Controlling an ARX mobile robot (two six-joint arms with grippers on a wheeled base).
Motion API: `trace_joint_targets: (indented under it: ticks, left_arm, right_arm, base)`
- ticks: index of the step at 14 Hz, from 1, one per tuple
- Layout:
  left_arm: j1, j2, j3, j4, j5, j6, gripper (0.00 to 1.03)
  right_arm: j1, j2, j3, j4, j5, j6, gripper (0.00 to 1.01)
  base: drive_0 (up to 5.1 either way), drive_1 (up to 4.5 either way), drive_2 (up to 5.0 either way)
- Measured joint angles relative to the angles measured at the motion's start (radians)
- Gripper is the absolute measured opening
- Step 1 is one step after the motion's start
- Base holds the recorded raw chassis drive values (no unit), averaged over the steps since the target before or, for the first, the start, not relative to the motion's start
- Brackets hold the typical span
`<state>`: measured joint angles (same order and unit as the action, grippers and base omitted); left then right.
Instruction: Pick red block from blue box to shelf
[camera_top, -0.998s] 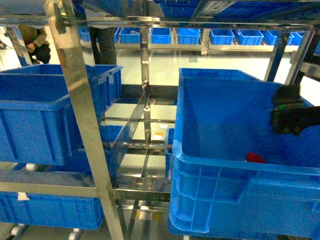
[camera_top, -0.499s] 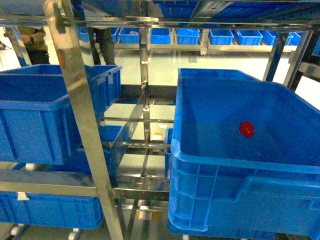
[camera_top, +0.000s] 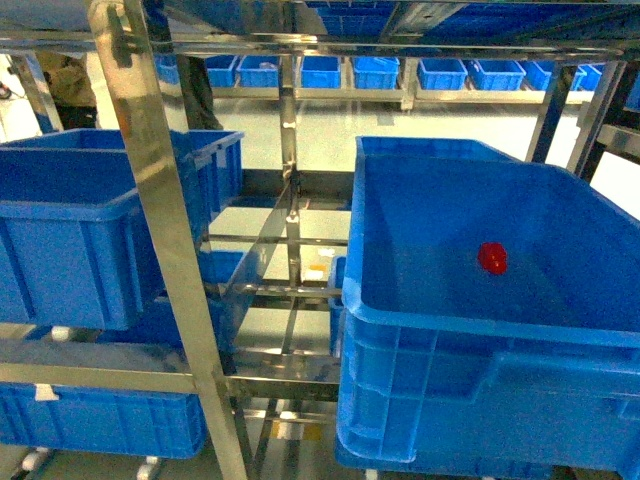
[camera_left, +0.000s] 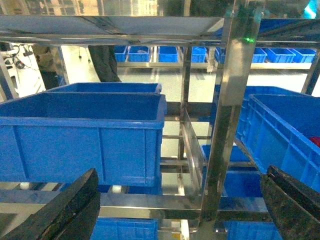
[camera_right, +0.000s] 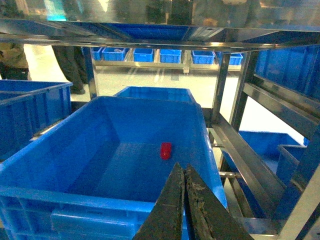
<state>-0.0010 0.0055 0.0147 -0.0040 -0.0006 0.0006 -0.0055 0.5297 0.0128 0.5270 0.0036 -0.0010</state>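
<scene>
Blue crate (camera_top: 70, 220); distant blue bins (camera_top: 400, 72).

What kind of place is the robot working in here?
Most likely a warehouse or storeroom. Stainless-steel racks hold large blue plastic crates, and more rows of the same crates stand on racks across a pale, shiny floor. One crate holds a small red block.
</scene>
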Motion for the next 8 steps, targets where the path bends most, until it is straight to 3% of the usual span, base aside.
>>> trace_joint_targets:
  ticks: [5,8]
  left_arm:
    - [0.0,0.0,0.0,0.0,0.0,0.0,0.98]
    - [0.0,0.0,0.0,0.0,0.0,0.0,0.98]
  right_arm:
    - [0.005,-0.185,0.0,-0.182,-0.001,0.0,0.02]
    - [0.005,-0.216,0.0,-0.213,-0.001,0.0,0.02]
  base:
    - [0.0,0.0,0.0]
    - [0.0,0.0,0.0]
